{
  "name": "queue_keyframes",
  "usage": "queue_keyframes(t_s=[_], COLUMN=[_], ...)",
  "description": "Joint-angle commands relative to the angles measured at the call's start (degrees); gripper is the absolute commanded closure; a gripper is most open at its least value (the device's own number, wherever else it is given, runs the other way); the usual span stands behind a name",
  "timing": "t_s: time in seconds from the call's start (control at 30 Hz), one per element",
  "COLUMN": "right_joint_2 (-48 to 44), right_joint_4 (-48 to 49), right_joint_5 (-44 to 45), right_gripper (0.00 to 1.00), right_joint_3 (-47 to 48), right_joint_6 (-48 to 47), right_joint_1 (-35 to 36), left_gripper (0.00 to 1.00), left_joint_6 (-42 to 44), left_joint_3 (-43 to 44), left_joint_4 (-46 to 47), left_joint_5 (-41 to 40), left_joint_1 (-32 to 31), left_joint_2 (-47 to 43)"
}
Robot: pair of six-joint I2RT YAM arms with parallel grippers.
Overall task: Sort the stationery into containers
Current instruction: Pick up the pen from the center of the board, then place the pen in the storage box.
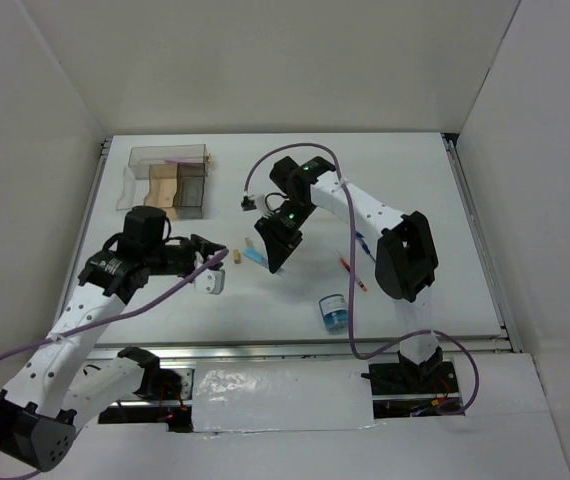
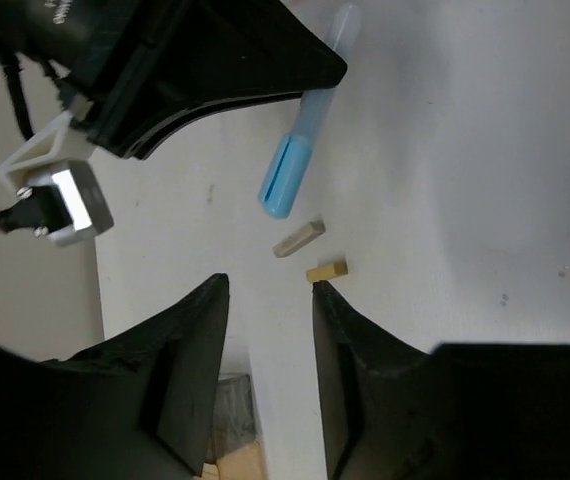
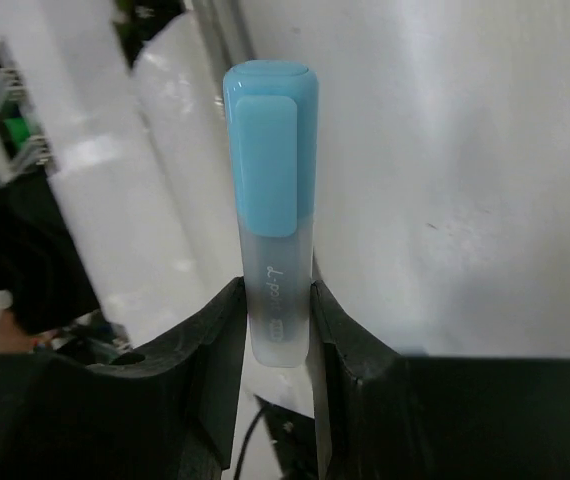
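My right gripper (image 3: 275,290) is shut on the clear end of the pale-blue bar (image 3: 270,200), well above the table's middle (image 1: 268,262). The bar (image 2: 300,150) points its blue cap toward two tan stubs (image 2: 298,238) (image 2: 326,270) lying on the table. My left gripper (image 2: 268,284) is open and empty high above the table, the stubs far below its fingertips. In the top view it sits left of the bar (image 1: 220,257). The organiser (image 1: 170,180) stands at the back left. A red-orange pen (image 1: 353,273), a blue pen (image 1: 363,245) and one blue tub (image 1: 334,313) lie to the right.
The right arm's links (image 1: 405,255) rise above the pens. White walls close in the table on three sides. A corner of the organiser (image 2: 227,425) shows between my left fingers. The table's front edge (image 1: 295,345) runs just below the blue tub.
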Motion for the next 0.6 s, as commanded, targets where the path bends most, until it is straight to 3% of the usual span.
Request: queue_keyframes(t_s=[0.0, 0.2, 0.33, 0.43, 0.57], right_joint_2=[2.2, 3.5, 3.8, 4.1, 4.2], right_joint_4=[-7.5, -8.9, -9.0, -9.5, -9.6], right_joint_5=[-11.1, -15.4, -16.8, -17.7, -18.4], right_gripper=[1.0, 1.0, 1.0, 1.0, 1.0], right_joint_3=[4.4, 4.8, 4.2, 4.3, 4.6], right_joint_6=[0.6, 1.5, 2.1, 2.1, 2.3], right_joint_1=[0.0, 0.3, 0.3, 0.5, 1.1], left_gripper=[0.52, 0.54, 0.52, 0.43, 0.44], left_joint_6=[7.4, 6.6, 3.9, 2.0, 1.2], left_joint_3=[1.4, 0.8, 1.0, 0.3, -0.2], left_joint_4=[-1.2, -0.1, 2.5, 4.8, 6.2], left_joint_5=[-3.0, -6.9, -8.1, -8.7, -8.9], left_joint_1=[-3.8, -11.8, -13.7, -14.6, -15.6], left_joint_2=[2.1, 4.5, 6.2, 6.9, 7.4])
